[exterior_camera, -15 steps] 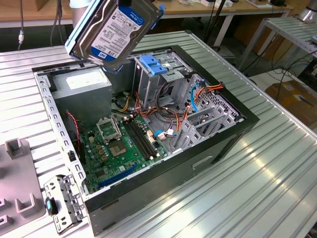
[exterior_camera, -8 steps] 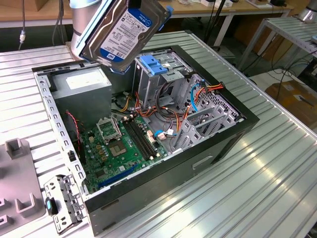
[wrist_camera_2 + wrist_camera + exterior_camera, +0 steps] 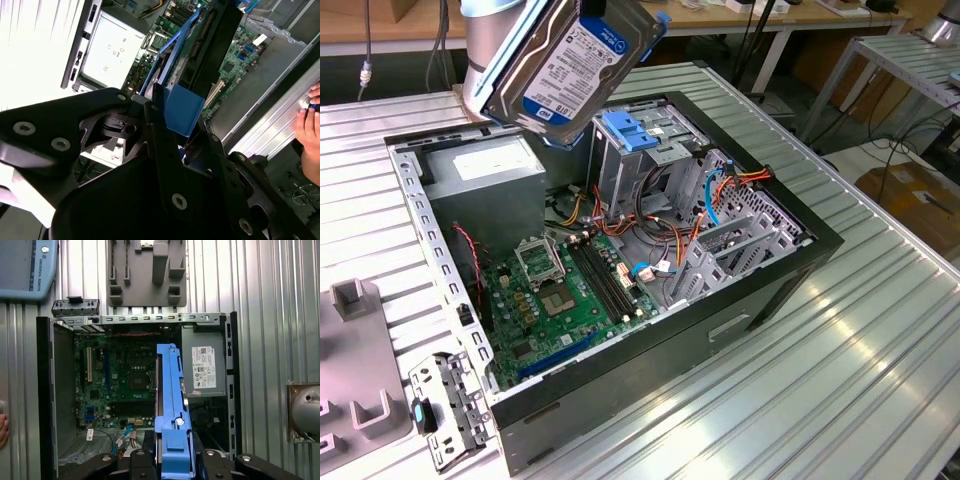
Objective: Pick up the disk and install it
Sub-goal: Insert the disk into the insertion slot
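The exterior view's top edge cuts off the arm and hides the grip. In the first wrist view the gripper point(image 3: 174, 456) is clamped on the blue frame of the one disk point(image 3: 575, 60), which hangs tilted above one open computer case point(image 3: 620, 390). One person's hand point(image 3: 309, 127) shows beside the case, half cut off.

This is a robot lab or a workshop. An open computer case point(image 3: 620, 420) lies on its side on a ribbed metal table point(image 3: 840, 400). Its green board point(image 3: 570, 300) and coloured wires point(image 3: 620, 225) are showing. Above the case, a robot arm point(image 3: 492, 50) holds a disk point(image 3: 575, 60). Beside the case sits a grey plastic holder point(image 3: 355, 385). Behind the case stand long work benches point(image 3: 720, 22) with cables point(image 3: 442, 40) hanging down. Past the case, a cardboard box point(image 3: 915, 200) sits on the floor.
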Tool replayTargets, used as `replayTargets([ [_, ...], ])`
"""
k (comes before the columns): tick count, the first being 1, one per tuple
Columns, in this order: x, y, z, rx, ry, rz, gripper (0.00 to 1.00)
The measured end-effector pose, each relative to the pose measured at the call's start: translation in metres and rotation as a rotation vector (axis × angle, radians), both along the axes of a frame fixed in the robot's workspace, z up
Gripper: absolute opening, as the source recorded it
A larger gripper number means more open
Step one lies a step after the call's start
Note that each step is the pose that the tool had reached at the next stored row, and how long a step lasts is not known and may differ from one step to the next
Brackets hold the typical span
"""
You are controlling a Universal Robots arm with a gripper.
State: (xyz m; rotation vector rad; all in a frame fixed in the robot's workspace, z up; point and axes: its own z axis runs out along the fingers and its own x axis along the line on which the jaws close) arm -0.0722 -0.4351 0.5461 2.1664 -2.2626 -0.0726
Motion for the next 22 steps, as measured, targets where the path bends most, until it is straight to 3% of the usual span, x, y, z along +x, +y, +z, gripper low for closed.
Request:
replayTargets([
  [6, 0.0048, -0.0015, -0.0002, -0.0001, 0.0001, 0.0, 0.37],
  [10, 0.0156, -0.0087, -0.0012, 0.0, 0.0001, 0.0, 0.37],
  [19, 0.0507, -0.0264, -0.0027, 0.0001, 0.0009, 0.0, 0.37],
  [22, 0.0676, -0.0311, -0.0028, 0.0001, 0.0016, 0.0, 0.37],
])
